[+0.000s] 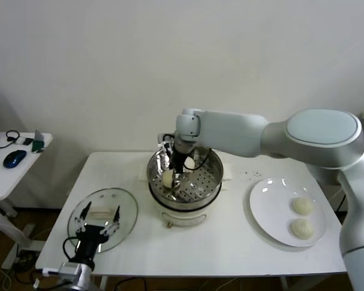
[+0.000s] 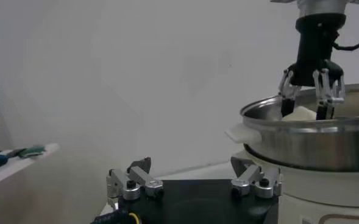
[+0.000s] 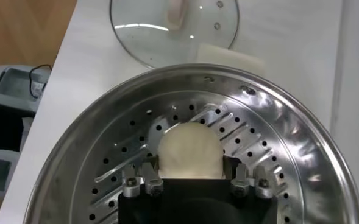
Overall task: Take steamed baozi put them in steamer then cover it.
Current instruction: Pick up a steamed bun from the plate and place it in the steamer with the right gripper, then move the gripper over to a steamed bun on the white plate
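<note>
Two steamed baozi [image 1: 168, 177] [image 3: 189, 151] lie on the perforated tray inside the shiny steamer [image 1: 212, 167] [image 3: 289, 122] at mid-table. My right gripper [image 1: 172, 179] [image 3: 190, 165] reaches down into the pot, its fingers straddling one bun with slim gaps at its sides, open. Two more baozi [image 1: 303, 206] [image 1: 301, 228] rest on the white plate [image 1: 267, 206] at the right. The glass cover [image 1: 124, 203] [image 3: 149, 36] lies flat on the table at the front left. My left gripper [image 1: 97, 227] [image 2: 194, 179] hangs open at the cover's near edge, holding nothing.
A white side table [image 1: 6, 182] with a computer mouse [image 1: 14, 159] stands off to the left. The steamer's white base [image 1: 182, 216] sits under the pot. A wall runs close behind the table.
</note>
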